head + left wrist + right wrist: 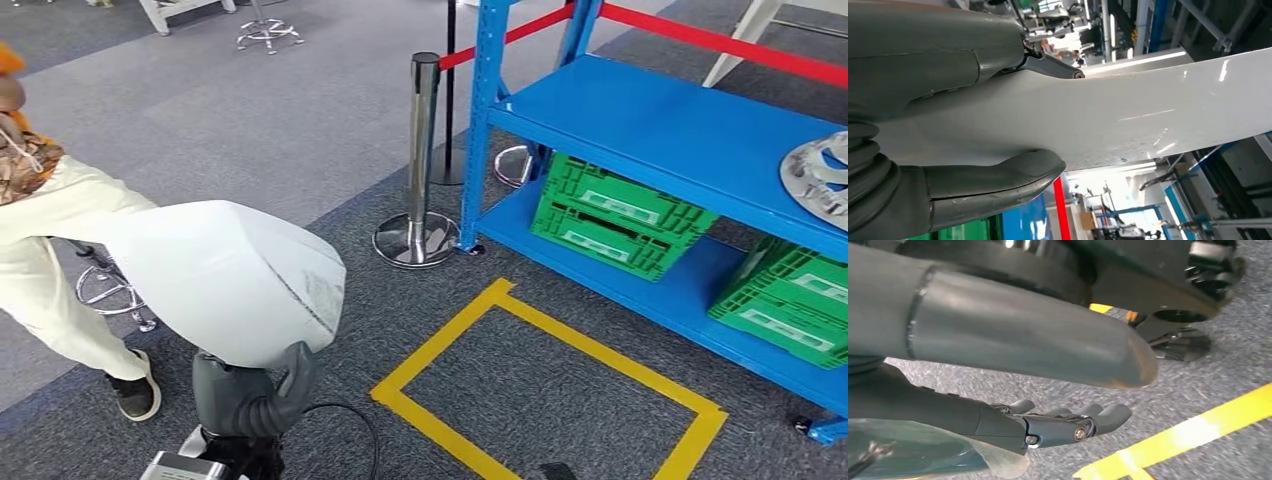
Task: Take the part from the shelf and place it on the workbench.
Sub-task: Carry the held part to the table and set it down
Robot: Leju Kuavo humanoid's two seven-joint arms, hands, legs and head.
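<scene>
**Over the carpet, off the shelf: the part is in hand**

Beside the blue shelf [640,130] your left hand [250,395] clamps the white part [230,275], thumb beneath and fingers on top, so the broad panel rides raised above the floor (no workbench visible yet). Your right hand [1063,422] hangs low over the yellow tape [1193,432], fingers loosely apart, holding nothing.

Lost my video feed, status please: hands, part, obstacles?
Left hand grips white part, lifted off the shelf. Right hand empty, fingers apart, over carpet. Person close on the left.
</scene>
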